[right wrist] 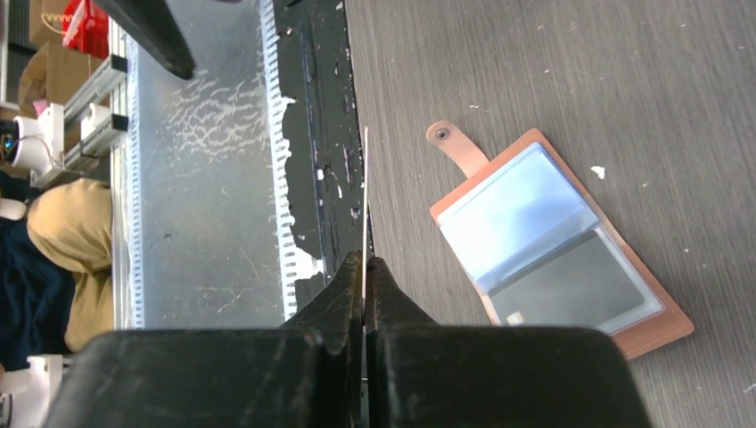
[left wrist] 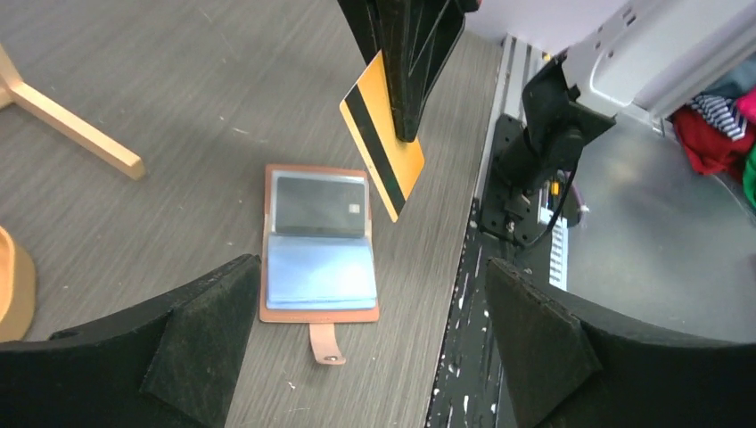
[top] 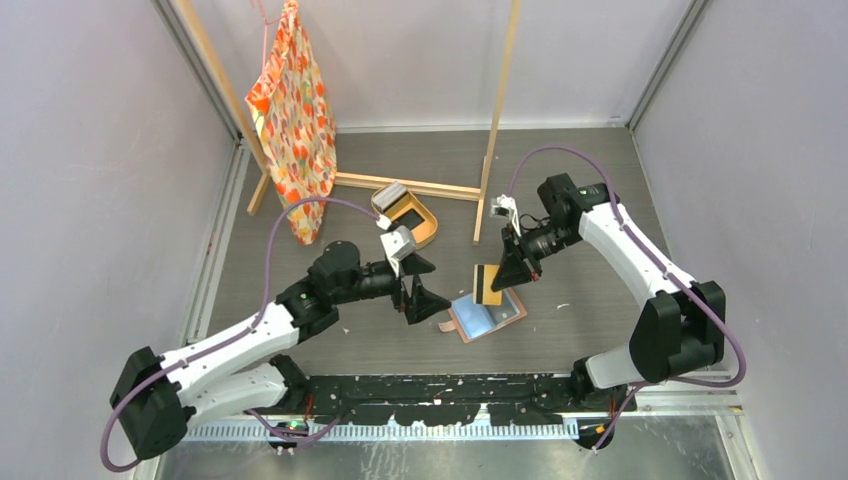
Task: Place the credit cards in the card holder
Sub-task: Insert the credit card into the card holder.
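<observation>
The card holder (top: 487,316) lies open on the grey table, snap tab toward the left. A dark credit card (left wrist: 319,203) sits in its right pocket and the left pocket (left wrist: 319,272) shines blue. My right gripper (top: 515,272) hangs just above the holder, shut on a tan card with a black stripe (top: 487,284). That card (left wrist: 382,147) tilts down toward the holder and shows edge-on (right wrist: 365,196) between the pinched fingertips (right wrist: 365,260). My left gripper (top: 415,291) stands open and holds nothing, just left of the holder (left wrist: 318,245).
An oval tan tray (top: 428,228) with more cards (top: 396,196) stands behind the left gripper. A wooden rack (top: 497,110) with a hanging orange patterned bag (top: 295,120) fills the back. A black rail (top: 450,395) runs along the near table edge.
</observation>
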`<state>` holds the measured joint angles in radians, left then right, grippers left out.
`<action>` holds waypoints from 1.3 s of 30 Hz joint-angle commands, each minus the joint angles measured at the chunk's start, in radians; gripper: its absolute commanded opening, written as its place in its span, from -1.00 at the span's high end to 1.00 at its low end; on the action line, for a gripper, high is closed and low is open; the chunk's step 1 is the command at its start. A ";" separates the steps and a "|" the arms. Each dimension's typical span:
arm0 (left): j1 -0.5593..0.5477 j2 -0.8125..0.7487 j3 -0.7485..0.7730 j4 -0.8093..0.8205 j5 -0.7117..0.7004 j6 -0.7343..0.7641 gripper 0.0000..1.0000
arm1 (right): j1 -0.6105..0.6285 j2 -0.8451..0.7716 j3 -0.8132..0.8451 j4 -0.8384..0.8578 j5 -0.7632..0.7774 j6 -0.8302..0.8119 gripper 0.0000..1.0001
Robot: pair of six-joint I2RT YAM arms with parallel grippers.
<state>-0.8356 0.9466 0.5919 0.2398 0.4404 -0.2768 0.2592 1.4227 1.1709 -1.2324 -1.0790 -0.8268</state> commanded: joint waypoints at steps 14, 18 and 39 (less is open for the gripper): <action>0.031 0.363 0.134 0.260 0.235 -0.097 -0.58 | 0.065 0.048 0.052 -0.063 0.043 -0.095 0.98; 0.032 0.445 0.137 0.392 0.275 -0.198 -0.34 | 0.067 0.048 0.052 -0.062 0.041 -0.095 0.98; 0.030 0.581 -0.007 0.840 0.265 -0.607 0.99 | 0.040 0.010 0.064 -0.051 0.117 -0.050 -0.08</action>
<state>-0.8085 1.5379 0.6865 0.8440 0.7883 -0.7162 0.3275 1.4799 1.1881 -1.2884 -1.0142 -0.8867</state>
